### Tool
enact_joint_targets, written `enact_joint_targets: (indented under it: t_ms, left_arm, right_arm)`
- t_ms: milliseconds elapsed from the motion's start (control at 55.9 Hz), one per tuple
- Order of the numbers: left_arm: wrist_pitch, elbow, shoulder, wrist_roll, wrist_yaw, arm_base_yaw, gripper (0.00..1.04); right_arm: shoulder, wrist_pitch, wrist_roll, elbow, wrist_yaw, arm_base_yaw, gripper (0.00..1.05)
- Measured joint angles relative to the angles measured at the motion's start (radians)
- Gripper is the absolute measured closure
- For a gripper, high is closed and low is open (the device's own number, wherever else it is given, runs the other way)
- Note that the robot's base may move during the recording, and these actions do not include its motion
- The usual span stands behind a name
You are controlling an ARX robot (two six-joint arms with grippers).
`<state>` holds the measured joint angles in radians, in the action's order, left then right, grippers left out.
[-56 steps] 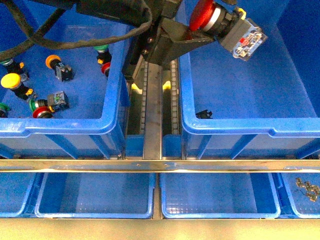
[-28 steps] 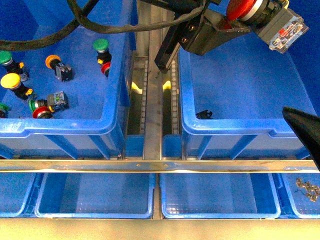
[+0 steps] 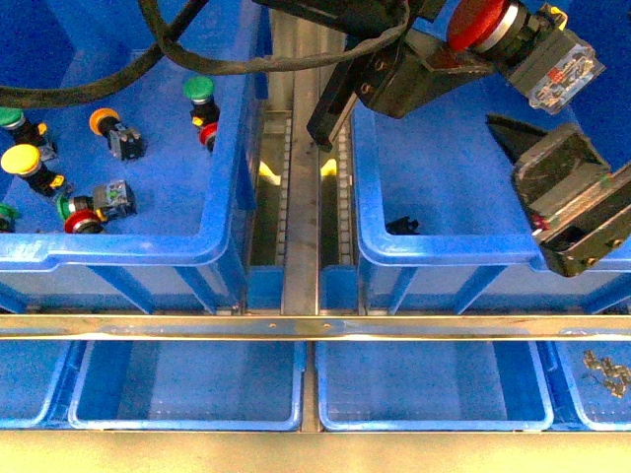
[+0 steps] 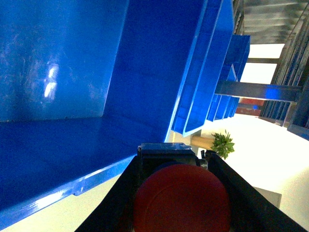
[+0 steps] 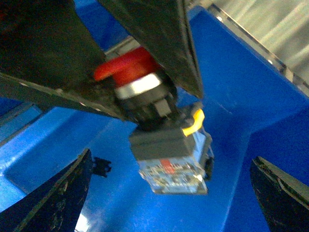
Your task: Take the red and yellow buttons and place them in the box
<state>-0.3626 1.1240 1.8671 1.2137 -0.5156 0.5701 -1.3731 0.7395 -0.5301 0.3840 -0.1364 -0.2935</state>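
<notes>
Above the box point(image 3: 444, 248), left gripper point(image 3: 461, 47) clamping red button point(image 3: 532, 54), cap upper-left, body lower-right, right gripper point(image 3: 577, 202) apparently spread.

Red button point(image 3: 478, 25): cap cut by top edge. Black piece point(image 3: 401, 225), centre right: too small to identify. Lower-right metal bits point(image 3: 606, 370): blurred.

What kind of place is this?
Likely an industrial parts-sorting station: blue plastic bins on a metal rack, loose push-button switches in one bin, and a robot's left pincer holding a red button.
</notes>
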Motion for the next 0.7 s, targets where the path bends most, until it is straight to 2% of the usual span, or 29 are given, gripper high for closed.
enact_joint_targets:
  t_ms: [268, 698]
  left_arm:
    - [0.004, 0.01, 0.001, 0.0, 0.004, 0.0, 0.71]
    - [0.016, 0.025, 0.005, 0.0, 0.008, 0.002, 0.71]
  right_arm:
    - [-0.095, 0.059, -0.051, 0.027, 0.023, -0.004, 0.07]
    - [-0.134, 0.097, -0.095, 0.06, 0.023, 0.066, 0.07]
